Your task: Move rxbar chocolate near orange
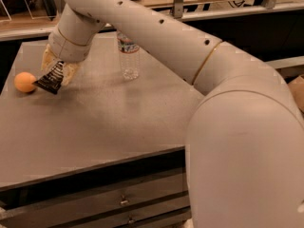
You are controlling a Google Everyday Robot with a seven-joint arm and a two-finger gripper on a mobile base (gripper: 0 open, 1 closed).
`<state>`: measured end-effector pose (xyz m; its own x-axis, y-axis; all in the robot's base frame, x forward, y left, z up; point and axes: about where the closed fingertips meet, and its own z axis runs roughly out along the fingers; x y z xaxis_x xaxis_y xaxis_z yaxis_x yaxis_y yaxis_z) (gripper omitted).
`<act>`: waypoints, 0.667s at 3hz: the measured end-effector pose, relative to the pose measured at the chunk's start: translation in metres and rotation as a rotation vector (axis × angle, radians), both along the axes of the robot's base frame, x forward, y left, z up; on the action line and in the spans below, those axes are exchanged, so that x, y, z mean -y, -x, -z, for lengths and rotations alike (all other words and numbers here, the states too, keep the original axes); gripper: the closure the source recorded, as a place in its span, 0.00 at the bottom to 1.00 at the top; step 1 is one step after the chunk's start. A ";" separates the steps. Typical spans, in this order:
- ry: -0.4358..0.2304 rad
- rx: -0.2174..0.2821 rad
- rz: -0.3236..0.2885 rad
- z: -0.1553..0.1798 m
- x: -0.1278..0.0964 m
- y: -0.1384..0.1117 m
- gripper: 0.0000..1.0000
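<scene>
A large, smooth white robot arm point(156, 32) fills the right side of the view. It bends at a broad rounded elbow and reaches up and left across a grey, speckled worktop point(109, 122). At its far end the wrist points down, and the tan gripper point(56, 72) hangs low over the worktop's left edge.

The jaws are opening around the upper end of a flat, rectangular rxbar chocolate point(50, 81) in a glossy black wrapper with pale lettering. The bar is tilted, its lower end close to the worktop. It is not clear whether it touches the surface.

A small, round, smooth orange point(24, 81) sits on the worktop just left of the bar. Their edges are very close; contact cannot be judged.

A clear plastic water bottle point(129, 61) stands upright further right, its top hidden behind the arm. Closed grey drawers point(123, 201) with small handles sit beneath the worktop.
</scene>
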<state>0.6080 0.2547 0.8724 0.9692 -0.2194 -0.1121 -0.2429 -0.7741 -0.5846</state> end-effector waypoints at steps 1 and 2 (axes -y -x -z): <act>0.035 -0.003 -0.009 0.008 -0.006 0.000 0.62; 0.052 -0.009 -0.016 0.014 -0.011 0.000 0.39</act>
<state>0.6079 0.2656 0.8587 0.9716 -0.2097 -0.1099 -0.2355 -0.8072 -0.5413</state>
